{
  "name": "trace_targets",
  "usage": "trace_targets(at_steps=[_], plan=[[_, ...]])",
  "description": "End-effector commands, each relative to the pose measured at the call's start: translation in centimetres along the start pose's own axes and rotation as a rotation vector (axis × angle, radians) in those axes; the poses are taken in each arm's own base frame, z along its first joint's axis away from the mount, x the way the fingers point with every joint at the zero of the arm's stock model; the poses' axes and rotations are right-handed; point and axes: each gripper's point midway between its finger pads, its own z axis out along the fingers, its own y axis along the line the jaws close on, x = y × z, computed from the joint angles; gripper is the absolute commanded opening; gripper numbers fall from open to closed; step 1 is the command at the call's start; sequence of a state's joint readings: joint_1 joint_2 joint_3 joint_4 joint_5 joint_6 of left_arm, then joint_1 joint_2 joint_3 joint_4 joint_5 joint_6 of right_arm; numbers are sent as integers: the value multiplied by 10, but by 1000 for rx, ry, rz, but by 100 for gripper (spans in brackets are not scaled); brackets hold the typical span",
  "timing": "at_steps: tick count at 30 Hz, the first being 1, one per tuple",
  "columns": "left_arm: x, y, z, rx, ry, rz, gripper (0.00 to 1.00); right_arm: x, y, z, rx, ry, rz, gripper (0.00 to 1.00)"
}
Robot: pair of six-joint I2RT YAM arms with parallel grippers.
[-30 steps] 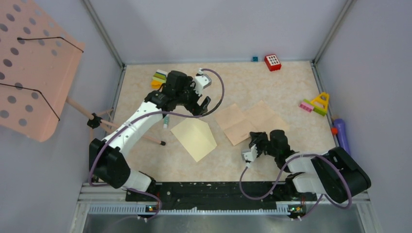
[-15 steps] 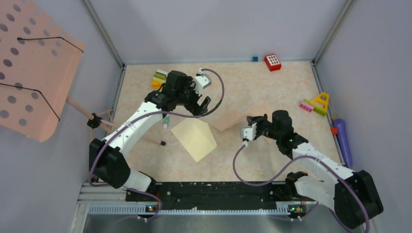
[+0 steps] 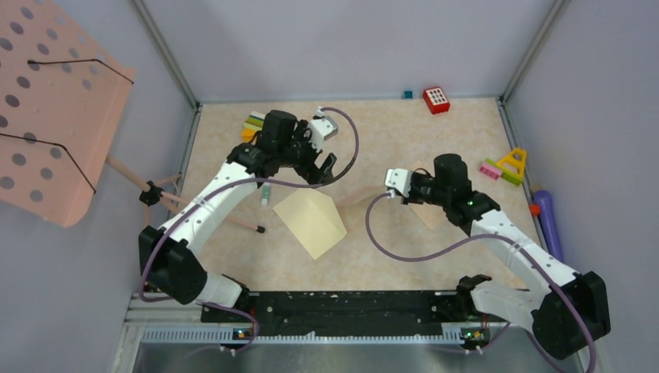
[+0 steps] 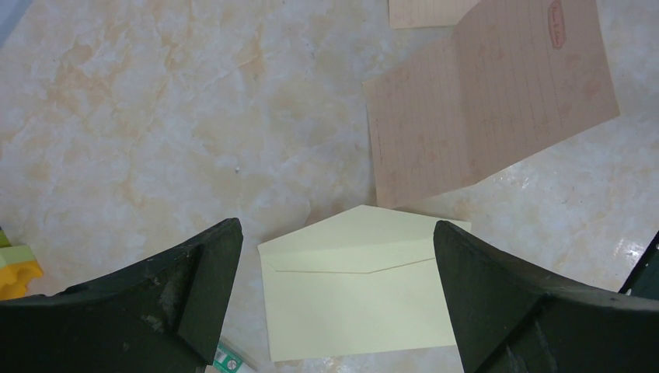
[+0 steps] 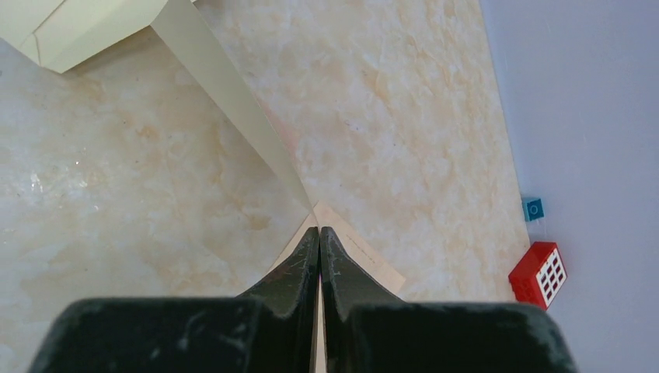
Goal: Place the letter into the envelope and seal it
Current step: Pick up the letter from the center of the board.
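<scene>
Left claw (image 4: 336,247) — spread above envelope (image 4: 353,311).

The right gripper (image 5: 319,231), earlier part-open near its base, now pinches the tan letter (image 4: 497,101) farther out, lifting its edge off the table (image 3: 388,132)

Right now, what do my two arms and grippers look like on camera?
The left arm and right arm have white links, black joints and a looping purple cable each. The left gripper and right gripper have matte black tapered fingers.
</scene>
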State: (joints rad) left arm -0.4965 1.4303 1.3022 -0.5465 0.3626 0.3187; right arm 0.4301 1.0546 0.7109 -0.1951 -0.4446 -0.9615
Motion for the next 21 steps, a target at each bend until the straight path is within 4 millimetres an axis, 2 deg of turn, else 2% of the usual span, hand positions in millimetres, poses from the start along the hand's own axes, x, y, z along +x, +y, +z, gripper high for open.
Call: trace_targets(at_steps=[1, 7, 11, 16, 21], plan=[[-52, 1, -33, -13, -134, 73, 98, -22, -18, -10, 21, -7, 134, 0], [-82, -4, -60, -20, -214, 115, 98, -36, -43, -22, 9, 4, 277, 0], [-95, -13, -75, 1, -269, 138, 98, -48, -64, -33, 0, 6, 385, 0], [-94, -21, -72, 47, -281, 110, 98, -63, -87, -47, -19, -43, 523, 0], [-89, -16, -54, 39, -289, 48, 98, -89, -82, -48, -91, -156, 618, 0]])
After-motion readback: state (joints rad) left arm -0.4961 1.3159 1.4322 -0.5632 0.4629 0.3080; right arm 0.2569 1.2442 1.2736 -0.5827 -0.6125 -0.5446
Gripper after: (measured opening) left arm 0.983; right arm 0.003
